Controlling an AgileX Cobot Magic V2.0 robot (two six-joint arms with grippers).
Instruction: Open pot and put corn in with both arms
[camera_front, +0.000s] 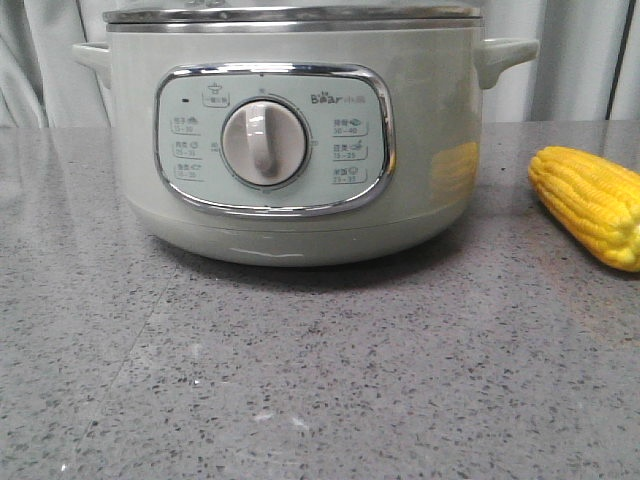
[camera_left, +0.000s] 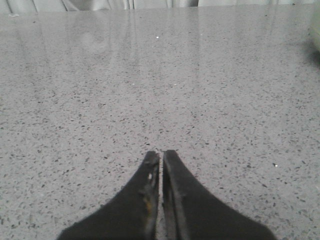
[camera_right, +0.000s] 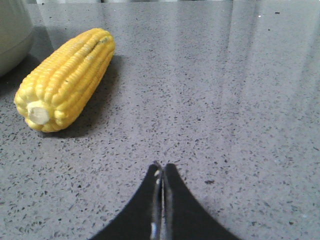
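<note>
The pale grey-green pot (camera_front: 290, 140) stands close in the front view, its cream dial (camera_front: 264, 143) facing me and a glass lid with a metal rim (camera_front: 290, 14) on top. The yellow corn (camera_front: 592, 203) lies on the table to the right of the pot. In the right wrist view the corn (camera_right: 65, 80) lies beside the pot's wall (camera_right: 12, 35), apart from my right gripper (camera_right: 163, 167), which is shut and empty. My left gripper (camera_left: 161, 154) is shut and empty over bare table. Neither gripper shows in the front view.
The grey speckled stone table (camera_front: 320, 380) stretches in front of the pot. Pale curtains (camera_front: 40, 60) hang behind it. A sliver of the pot's edge (camera_left: 316, 30) shows in the left wrist view.
</note>
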